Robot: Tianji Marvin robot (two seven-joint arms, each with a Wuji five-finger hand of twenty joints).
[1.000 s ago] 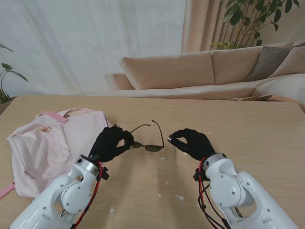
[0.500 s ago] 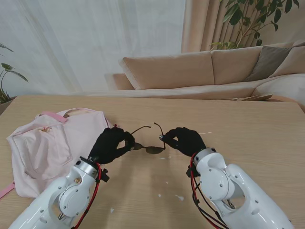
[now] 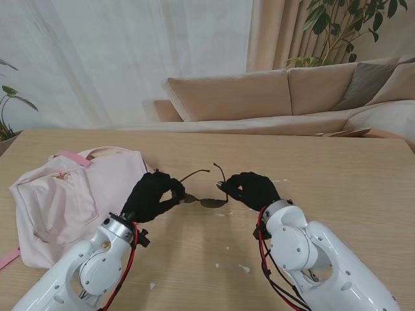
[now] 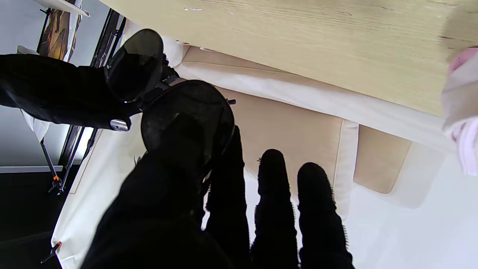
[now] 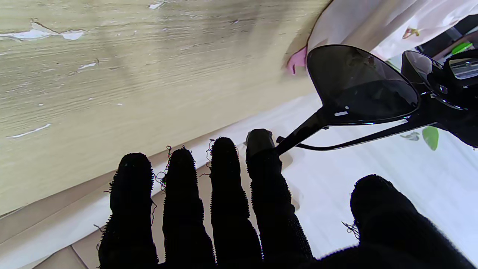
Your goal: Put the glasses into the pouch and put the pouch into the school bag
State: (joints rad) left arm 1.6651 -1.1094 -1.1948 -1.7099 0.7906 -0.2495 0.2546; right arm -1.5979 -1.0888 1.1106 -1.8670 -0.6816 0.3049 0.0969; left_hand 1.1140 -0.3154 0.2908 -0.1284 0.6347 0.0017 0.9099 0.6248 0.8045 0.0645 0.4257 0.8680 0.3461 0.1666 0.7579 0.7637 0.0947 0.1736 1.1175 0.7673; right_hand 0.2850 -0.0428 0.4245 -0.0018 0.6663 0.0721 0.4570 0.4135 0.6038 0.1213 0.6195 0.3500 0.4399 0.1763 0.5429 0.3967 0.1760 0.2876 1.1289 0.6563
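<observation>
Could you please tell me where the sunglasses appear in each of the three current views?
Stand view: sunglasses between both hands, centre.
Left wrist view: lenses against the left hand.
Right wrist view: lens beyond the right hand.
Shared landmark: pink school bag.

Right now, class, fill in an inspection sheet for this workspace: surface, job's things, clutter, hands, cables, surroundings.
Surface: wooden table, white flecks on it.
Job's things: sunglasses held off the table, arms unfolded; pink school bag lying left; pouch: nothing seen.
Clutter: nothing seen.
Hands: left hand grips a lens end; right hand, fingers spread, index fingertip touching an arm of the sunglasses.
Cables: red and black cables at both wrists.
Surroundings: beige sofa, curtains, plants.
</observation>
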